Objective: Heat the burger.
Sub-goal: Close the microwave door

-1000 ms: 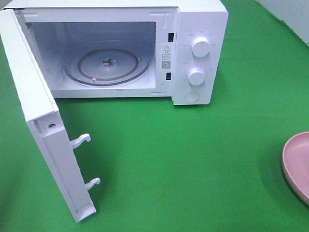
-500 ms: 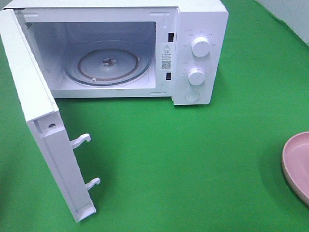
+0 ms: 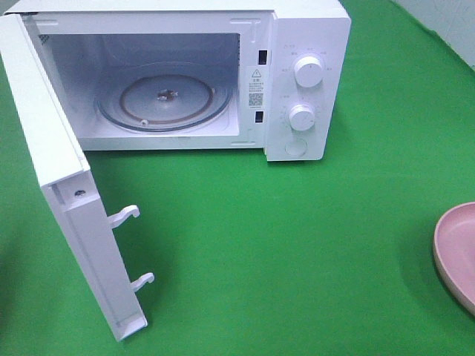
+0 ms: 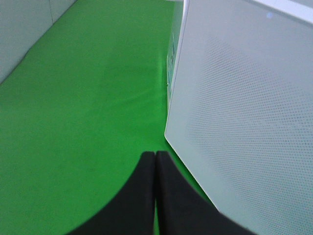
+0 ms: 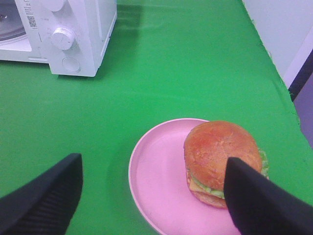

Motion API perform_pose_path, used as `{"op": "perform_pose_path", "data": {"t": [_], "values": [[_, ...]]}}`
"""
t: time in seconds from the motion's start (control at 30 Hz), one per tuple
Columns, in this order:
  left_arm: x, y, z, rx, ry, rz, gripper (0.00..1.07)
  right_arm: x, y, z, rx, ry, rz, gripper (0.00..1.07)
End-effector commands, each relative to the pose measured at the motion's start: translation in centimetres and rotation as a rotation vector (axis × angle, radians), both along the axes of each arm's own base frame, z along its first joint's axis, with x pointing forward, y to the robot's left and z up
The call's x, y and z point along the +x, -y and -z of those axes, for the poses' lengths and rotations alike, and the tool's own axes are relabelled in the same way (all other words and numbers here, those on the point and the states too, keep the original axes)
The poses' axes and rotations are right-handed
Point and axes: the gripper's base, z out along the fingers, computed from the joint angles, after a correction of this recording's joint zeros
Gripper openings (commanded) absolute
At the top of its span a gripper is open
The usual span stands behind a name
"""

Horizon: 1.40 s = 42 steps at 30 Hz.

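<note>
The burger (image 5: 221, 164) is seen sitting on the pink plate (image 5: 156, 183), set toward one side of it rather than at the centre, with bare plate left on the other side. The plate lies on the green cloth (image 3: 297, 245) at the right edge of the high view, cut off by the frame, well apart from the microwave (image 3: 308, 81). A wide stretch of bare cloth is left between plate and microwave. The right gripper (image 5: 151, 196) is held above the plate with its fingers spread wide, nothing between them. The microwave door (image 3: 67, 200) is swung fully open, its latch hooks pointing toward the open cloth, and the glass turntable (image 3: 165, 100) is exposed. The left gripper (image 4: 155, 169) is pressed shut, empty, just beside the door's outer face. Nothing but the left gripper's position is found changed from the earlier frames.
</note>
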Motion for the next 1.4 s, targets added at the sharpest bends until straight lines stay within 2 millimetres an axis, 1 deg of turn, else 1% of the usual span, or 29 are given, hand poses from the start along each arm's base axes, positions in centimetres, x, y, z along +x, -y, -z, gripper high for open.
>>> {"op": "perform_pose_path", "data": {"t": [0.03,0.07,0.1,0.17,0.27,0.3,0.33,0.4,0.57,0.63,0.67,0.7,0.8,0.83,0.87,0.93,1.03,1.07,1.1,1.13,1.23,1.27,1.3,1.37,1.4], "values": [[0.7,0.0,0.2,0.013,0.027,0.005,0.0,-0.3,0.0,-0.1,0.008,0.046,0.008,0.76],[1.2,0.1,0.5,0.012,0.032,0.005,0.0,-0.3,0.0,-0.1,0.008,0.046,0.008,0.76],[1.2,0.1,0.5,0.012,0.032,0.005,0.0,-0.3,0.0,-0.1,0.008,0.046,0.008,0.76],[1.9,0.4,1.2,-0.029,0.013,0.026,0.0,-0.3,0.0,-0.1,0.008,0.046,0.008,0.76],[2.1,0.5,1.3,-0.033,0.014,0.041,0.0,-0.3,0.0,-0.1,0.008,0.046,0.008,0.76],[2.4,1.1,1.5,-0.021,0.035,0.103,0.0,-0.3,0.0,-0.1,0.008,0.046,0.008,0.76],[2.4,1.1,1.5,-0.021,0.035,0.103,0.0,-0.3,0.0,-0.1,0.008,0.046,0.008,0.76],[3.0,2.3,1.8,0.014,0.078,0.247,0.0,-0.3,0.0,-0.1,0.008,0.046,0.008,0.76],[3.8,2.6,2.1,-0.009,0.075,0.28,0.0,-0.3,0.0,-0.1,0.008,0.046,0.008,0.76],[5.0,3.2,2.7,-0.013,0.052,0.311,0.0,-0.3,0.0,-0.1,0.008,0.046,0.008,0.76],[5.0,3.2,2.7,-0.013,0.052,0.311,0.0,-0.3,0.0,-0.1,0.008,0.046,0.008,0.76],[5.6,4.0,2.9,-0.003,0.041,0.348,0.0,-0.3,0.0,-0.1,0.008,0.046,0.008,0.76],[5.9,4.3,3.0,0.002,0.04,0.365,0.0,-0.3,0.0,-0.1,0.008,0.046,0.008,0.76],[6.4,5.2,3.2,0.014,0.032,0.397,0.0,-0.3,0.0,-0.1,0.008,0.046,0.008,0.76],[6.4,5.2,3.2,0.014,0.032,0.397,0.0,-0.3,0.0,-0.1,0.008,0.046,0.008,0.76],[7.3,6.2,3.6,-0.002,0.037,0.383,0.0,-0.3,0.0,-0.1,0.008,0.046,0.008,0.76],[7.7,6.8,3.9,-0.026,0.034,0.374,0.0,-0.3,0.0,-0.1,0.008,0.046,0.008,0.76],[8.1,7.5,4.2,-0.043,0.037,0.381,0.0,-0.3,0.0,-0.1,0.008,0.046,0.008,0.76],[8.1,7.5,4.2,-0.043,0.037,0.381,0.0,-0.3,0.0,-0.1,0.008,0.046,0.008,0.76],[8.5,8.3,4.5,-0.055,0.03,0.388,0.0,-0.3,0.0,-0.1,0.008,0.046,0.008,0.76],[8.7,8.5,4.7,-0.058,0.024,0.386,0.0,-0.3,0.0,-0.1,0.008,0.046,0.008,0.76],[9.1,9.4,4.9,-0.057,0.022,0.389,0.0,-0.3,0.0,-0.1,0.008,0.046,0.008,0.76],[9.1,9.4,4.9,-0.057,0.022,0.389,0.0,-0.3,0.0,-0.1,0.008,0.046,0.008,0.76],[10.0,11.0,5.0,-0.054,0.032,0.398,0.0,-0.3,0.0,-0.1,0.008,0.046,0.008,0.76],[10.0,11.0,5.0,-0.054,0.032,0.398,0.0,-0.3,0.0,-0.1,0.008,0.046,0.008,0.76]]}}
